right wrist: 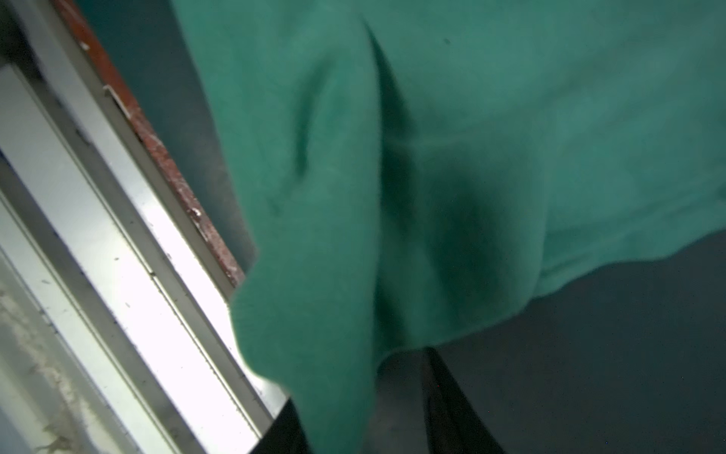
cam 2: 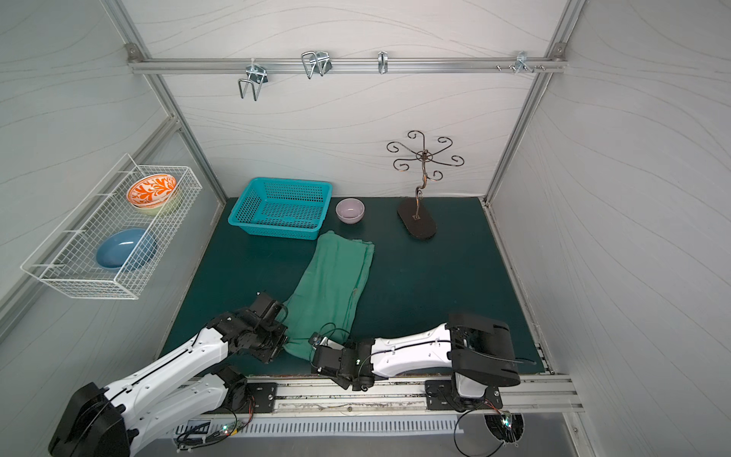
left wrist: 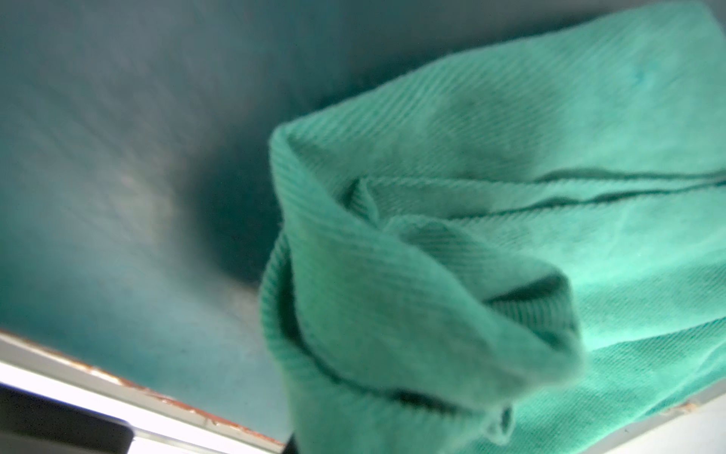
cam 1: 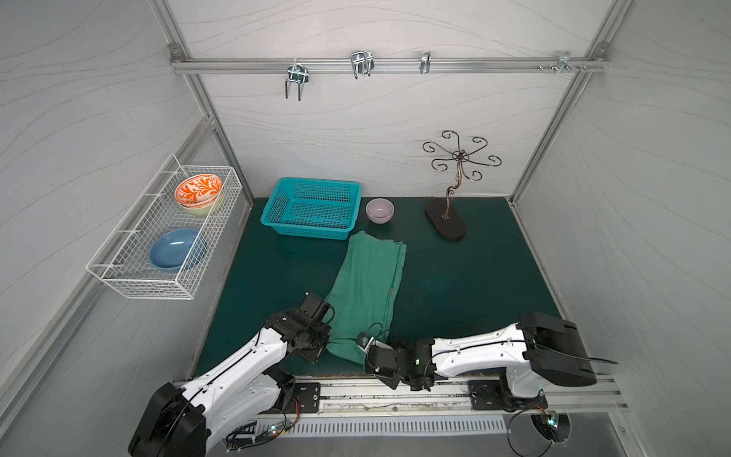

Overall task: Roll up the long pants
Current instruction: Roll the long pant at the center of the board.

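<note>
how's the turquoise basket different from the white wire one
The turquoise plastic basket stands on the green mat; the white wire basket is mounted on the side wall, above it. The turquoise plastic basket has perforated walls and looks empty; the white wire basket is open mesh holding an orange patterned bowl and a blue bowl. Both are rectangular and open-topped.

Pants (cam 1: 370,285) before basket (cam 1: 275,207); bowl (cam 1: 379,209) beside (right)

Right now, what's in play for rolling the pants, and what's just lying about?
Job: long pants, left gripper, right gripper.

Lying about: turquoise basket, pink bowl, scroll stand, wire rack, orange bowl, blue bowl, wall hooks.
</note>
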Robot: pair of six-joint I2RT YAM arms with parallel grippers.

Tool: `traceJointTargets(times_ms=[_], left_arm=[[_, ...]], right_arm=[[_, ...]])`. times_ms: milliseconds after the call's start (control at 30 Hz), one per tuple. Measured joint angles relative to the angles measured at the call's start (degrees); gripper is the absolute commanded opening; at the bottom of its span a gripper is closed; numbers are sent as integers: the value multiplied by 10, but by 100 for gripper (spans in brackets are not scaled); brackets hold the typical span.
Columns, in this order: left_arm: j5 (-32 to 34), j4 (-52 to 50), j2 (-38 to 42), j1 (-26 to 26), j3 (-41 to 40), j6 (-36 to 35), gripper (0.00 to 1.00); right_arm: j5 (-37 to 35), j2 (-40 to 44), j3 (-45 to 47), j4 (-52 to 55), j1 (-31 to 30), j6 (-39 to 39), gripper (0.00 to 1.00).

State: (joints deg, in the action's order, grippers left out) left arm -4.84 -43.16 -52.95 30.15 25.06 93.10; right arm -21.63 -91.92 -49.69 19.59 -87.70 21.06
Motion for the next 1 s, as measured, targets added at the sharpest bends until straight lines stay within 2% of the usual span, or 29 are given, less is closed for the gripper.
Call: traceJointTargets(times_ms=[100, 167, 233, 367, 433, 533, 700, 800, 900, 1000], left_arm=[[8, -7, 0, -2, 2, 0, 8], [11, -10, 0, -3, 2, 0, 7], [14, -15, 2, -4, 4, -1, 3], [14, -21, 2, -5, 12, -1, 0], [14, -20, 1, -5, 15, 0, 0], [14, -20, -3, -5, 18, 1, 0], [12, -20, -8, -5, 26, 3, 0], [12, -20, -8, -5, 29, 6, 0], [12, -21, -8, -5, 30, 8, 0], [12, -26, -4, -5, 31, 11, 0]], right_arm=[[9, 6, 10, -1, 10, -5, 9], [19, 11, 15, -2, 15, -5, 7], [35, 22, 21, -2, 19, -5, 15], [76, 65, 26, -3, 20, 2, 44], [99, 84, 23, -8, 20, 7, 52], [132, 79, 2, -14, 23, 5, 57], [163, 26, -52, -15, 47, 10, 63], [176, -20, -85, -15, 61, 13, 58], [184, -57, -101, -13, 69, 16, 38], [196, -66, -95, -6, 68, 21, 15]])
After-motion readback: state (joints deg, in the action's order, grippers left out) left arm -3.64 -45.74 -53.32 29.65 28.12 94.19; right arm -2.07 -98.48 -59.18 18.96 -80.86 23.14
